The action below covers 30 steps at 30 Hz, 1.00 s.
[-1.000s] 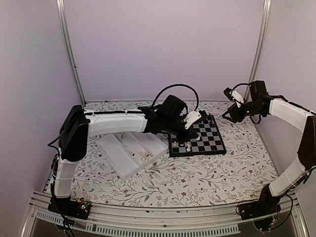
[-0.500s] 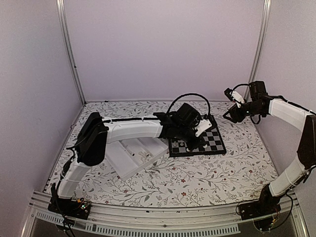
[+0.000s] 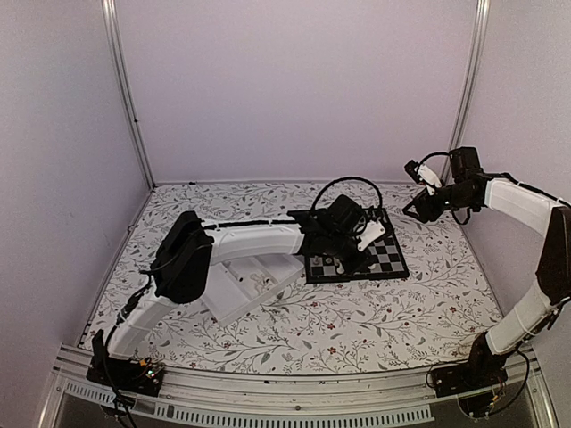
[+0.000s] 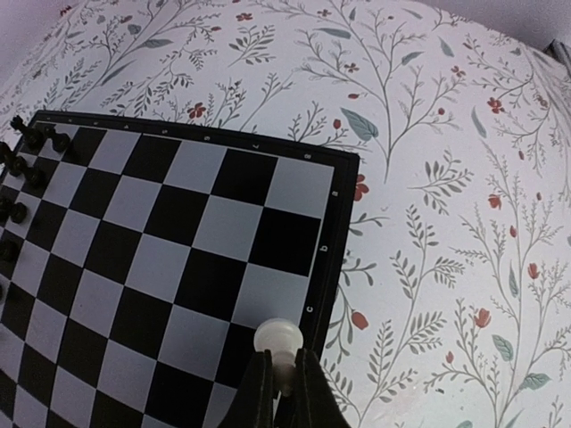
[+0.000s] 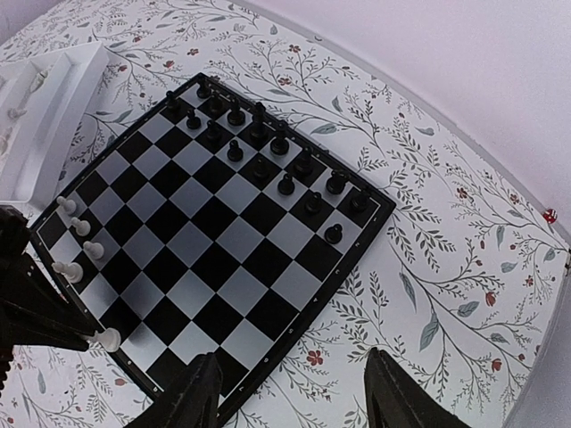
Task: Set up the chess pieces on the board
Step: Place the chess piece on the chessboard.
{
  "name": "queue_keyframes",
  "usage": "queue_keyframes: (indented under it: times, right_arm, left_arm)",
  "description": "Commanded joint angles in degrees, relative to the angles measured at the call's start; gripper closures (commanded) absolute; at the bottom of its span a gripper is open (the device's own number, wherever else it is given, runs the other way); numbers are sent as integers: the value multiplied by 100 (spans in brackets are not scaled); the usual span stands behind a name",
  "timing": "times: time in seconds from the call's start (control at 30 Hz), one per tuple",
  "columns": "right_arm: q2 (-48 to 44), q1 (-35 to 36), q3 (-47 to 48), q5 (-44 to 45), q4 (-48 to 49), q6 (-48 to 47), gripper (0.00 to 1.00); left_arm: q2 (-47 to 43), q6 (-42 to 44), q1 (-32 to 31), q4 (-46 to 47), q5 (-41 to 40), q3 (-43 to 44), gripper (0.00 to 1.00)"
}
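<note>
Top external: high, behind arm bases, facing forward and down; far off, whole table (image 3: 268, 348) in frame, board (image 3: 393, 254) small near centre.
Left wrist: close above one board corner, looking down past left gripper (image 4: 284, 392) pinching white pawn (image 4: 275, 337).
Right wrist: higher, off board's far-right corner, looking down over entire board past spread right gripper (image 5: 294, 401).
Shared by all: board. Shared by wrist views: pawn, same corner.

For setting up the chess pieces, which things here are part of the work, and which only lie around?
Work: white and black chess pieces, the board, left gripper holding a white piece.
Only around: white tray, right gripper.
</note>
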Motion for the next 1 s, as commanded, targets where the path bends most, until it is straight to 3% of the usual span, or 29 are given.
queue_keyframes:
  times: [0.0, 0.47, 0.97]
  right_arm:
    - [87, 4, -66, -19, 16, 11, 41]
    - [166, 12, -40, -79, -41, -24, 41]
    - [265, 12, -8, -128, -107, -56, 41]
  left_arm:
    - [218, -73, -40, 31, -115, 290, 96]
    - [712, -165, -35, 60, -17, 850, 93]
    - [728, -212, -38, 12, 63, 843, 75]
